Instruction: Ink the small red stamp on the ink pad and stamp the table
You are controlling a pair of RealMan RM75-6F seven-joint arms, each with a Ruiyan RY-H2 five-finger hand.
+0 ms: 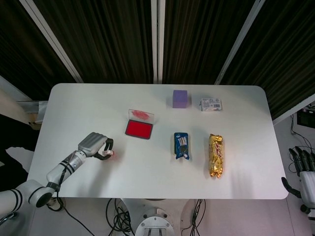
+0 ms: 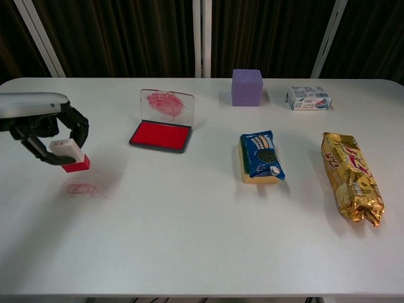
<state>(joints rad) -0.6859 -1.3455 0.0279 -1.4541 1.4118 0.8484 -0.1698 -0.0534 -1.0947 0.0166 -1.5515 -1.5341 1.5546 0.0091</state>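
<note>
**Stamp poised above the left part of the worktop**

From the head view, the left hand [image 1: 95,145] is seen over the worktop's [image 1: 162,167] left part, fingers curled around the stamp [image 1: 110,153], of which the pale handle and a small red tip are visible. The ink pad [image 1: 139,129] lies open toward the middle of the worktop, up and to the right of the hand and well apart from it. The right hand [image 1: 306,172] is caught off the worktop's right edge, far from everything; whether its fingers are spread or curled cannot be told.

From the chest view, the picture is sharper. The stamp [image 2: 71,158] is gripped by the left hand [image 2: 49,129], pale handle up and red block down, tilted slightly. A faint red mark [image 2: 84,189] is seen on the worktop just below and a little to the right of the red face. The stamp appears lifted clear of the surface, though the gap is hard to judge. A press, if intended, would be taken almost straight down, close beside that mark. The ink pad [image 2: 160,136] stands to the right, lid raised.
</note>
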